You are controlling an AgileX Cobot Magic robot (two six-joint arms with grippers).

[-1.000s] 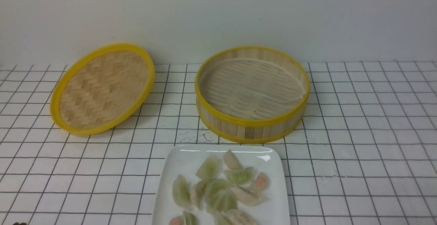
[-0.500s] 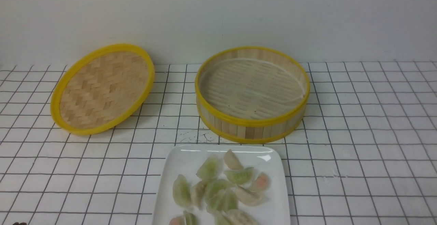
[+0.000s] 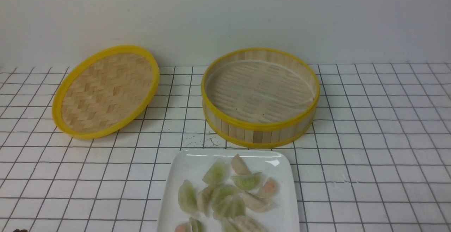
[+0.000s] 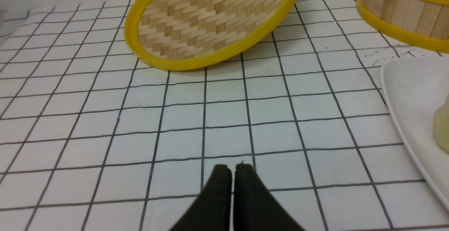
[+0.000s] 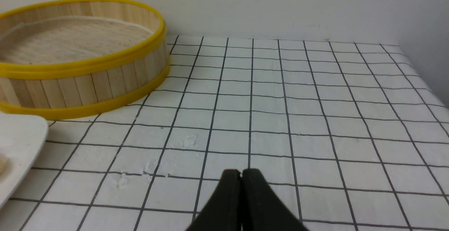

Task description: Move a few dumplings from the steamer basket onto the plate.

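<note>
- The dumplings [image 3: 229, 205] lie together on the plate [image 3: 285, 207], and the steamer basket [image 3: 260, 135] behind it shows a bare floor; so I judge the moving is finished.
- The left gripper [image 4: 233, 175] and right gripper [image 5: 241, 178] are pressed together, with nothing between.
- Best is to keep both arms away from the plate, because a bump could slide the soft pieces.
- The dumplings look translucent, crescent-shaped, pale green or pinkish, some overlapping.
</note>
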